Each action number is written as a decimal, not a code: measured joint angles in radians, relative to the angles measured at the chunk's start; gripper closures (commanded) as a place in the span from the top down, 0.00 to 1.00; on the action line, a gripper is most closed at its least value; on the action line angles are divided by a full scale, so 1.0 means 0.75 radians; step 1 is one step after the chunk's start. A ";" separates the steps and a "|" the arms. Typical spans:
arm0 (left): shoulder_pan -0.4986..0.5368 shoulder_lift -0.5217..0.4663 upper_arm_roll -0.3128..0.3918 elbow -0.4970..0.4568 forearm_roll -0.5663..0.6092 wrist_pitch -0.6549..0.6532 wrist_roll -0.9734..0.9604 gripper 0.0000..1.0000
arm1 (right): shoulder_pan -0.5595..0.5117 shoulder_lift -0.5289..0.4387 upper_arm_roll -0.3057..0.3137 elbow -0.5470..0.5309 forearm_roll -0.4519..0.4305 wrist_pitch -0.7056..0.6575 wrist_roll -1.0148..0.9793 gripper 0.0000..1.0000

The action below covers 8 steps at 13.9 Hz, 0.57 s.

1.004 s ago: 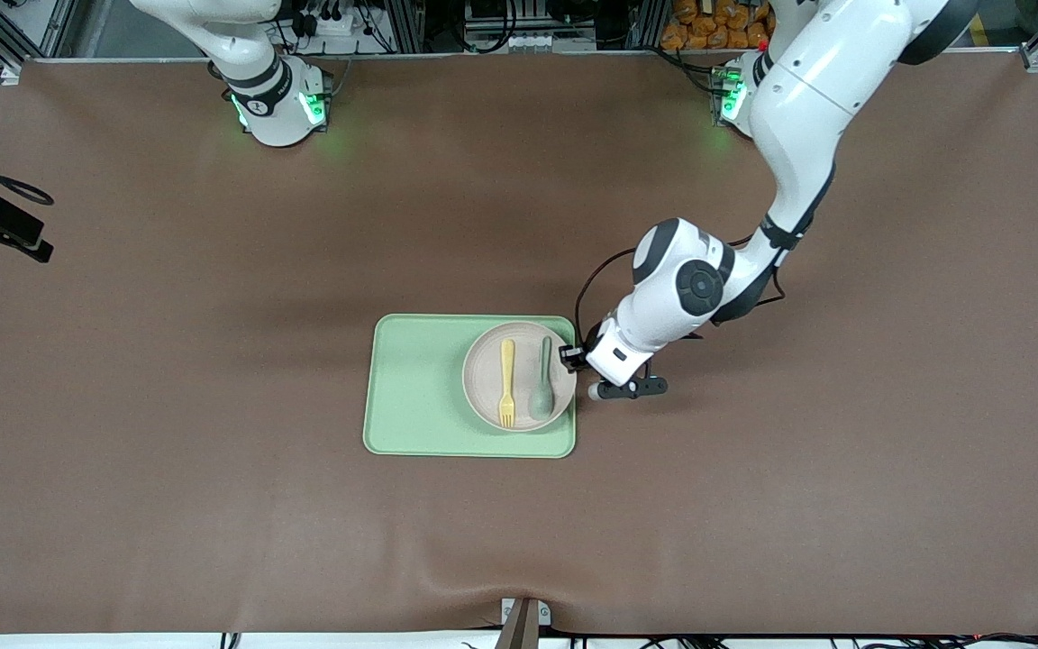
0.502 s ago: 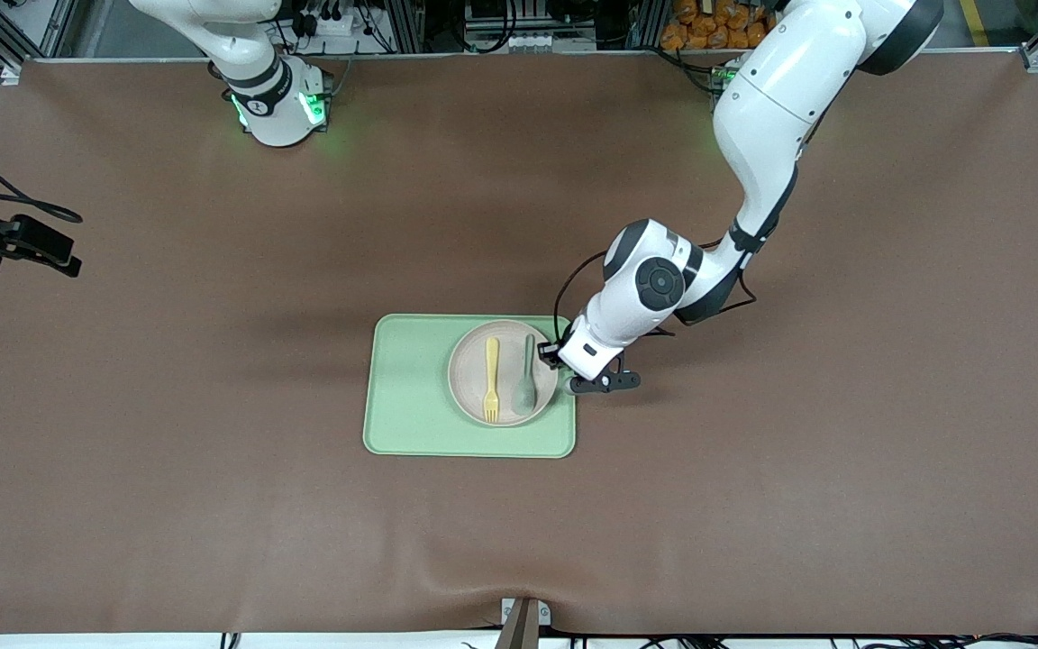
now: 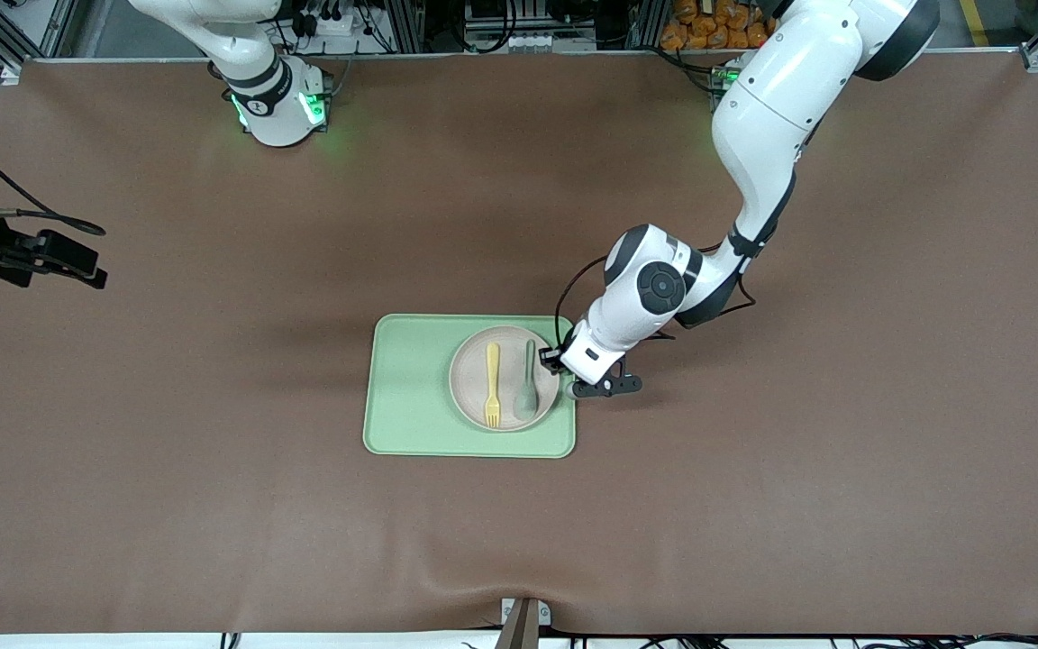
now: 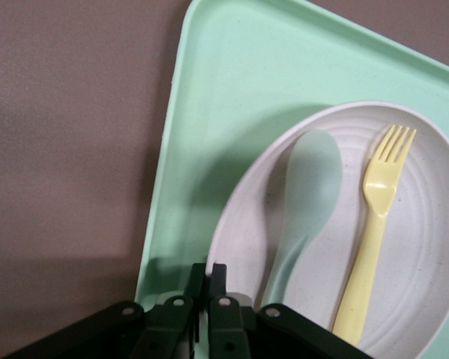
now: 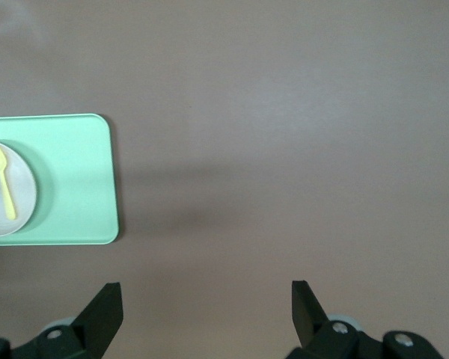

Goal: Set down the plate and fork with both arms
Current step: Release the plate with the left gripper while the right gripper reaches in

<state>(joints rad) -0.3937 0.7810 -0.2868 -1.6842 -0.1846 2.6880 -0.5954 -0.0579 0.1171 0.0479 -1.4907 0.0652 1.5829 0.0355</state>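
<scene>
The off-white plate (image 3: 469, 379) lies over the light-green tray (image 3: 411, 388), at the tray's end toward the left arm. The pale yellow fork (image 3: 492, 383) and a grey-green spoon (image 3: 527, 383) lie side by side on the plate. My left gripper (image 3: 555, 361) is shut on the plate's rim; the left wrist view shows its jaws (image 4: 208, 271) pinching the rim, with the plate (image 4: 426, 262), fork (image 4: 370, 239) and spoon (image 4: 307, 187) close by. My right gripper (image 5: 207, 299) is open and empty over bare table toward the right arm's end, well away from the tray (image 5: 67, 179).
The brown mat (image 3: 753, 505) covers the whole table. The tray's half toward the right arm (image 4: 232, 90) is bare. A small grey bracket (image 3: 523, 622) sits at the table edge nearest the front camera.
My left gripper drew the plate, with fork and spoon on it, a short way toward the tray's middle. My right arm's hand has come farther into the front view.
</scene>
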 measured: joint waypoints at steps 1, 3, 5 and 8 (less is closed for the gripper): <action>0.000 0.004 0.001 0.001 0.000 0.001 -0.003 1.00 | 0.009 0.016 0.001 0.000 0.029 0.022 0.000 1.00; 0.000 0.008 0.003 0.010 0.000 0.011 -0.023 1.00 | 0.047 0.055 0.003 -0.001 0.054 0.085 0.026 1.00; -0.003 0.006 0.003 0.052 0.000 0.011 -0.056 1.00 | 0.102 0.101 0.006 -0.002 0.055 0.144 0.087 1.00; -0.002 -0.018 0.016 0.160 0.000 -0.125 -0.073 1.00 | 0.182 0.188 0.009 0.000 0.055 0.238 0.152 1.00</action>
<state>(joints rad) -0.3954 0.7674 -0.2745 -1.5638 -0.1846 2.5945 -0.6504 0.0783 0.2585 0.0544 -1.4903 0.1066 1.7616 0.1494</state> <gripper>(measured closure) 0.101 0.000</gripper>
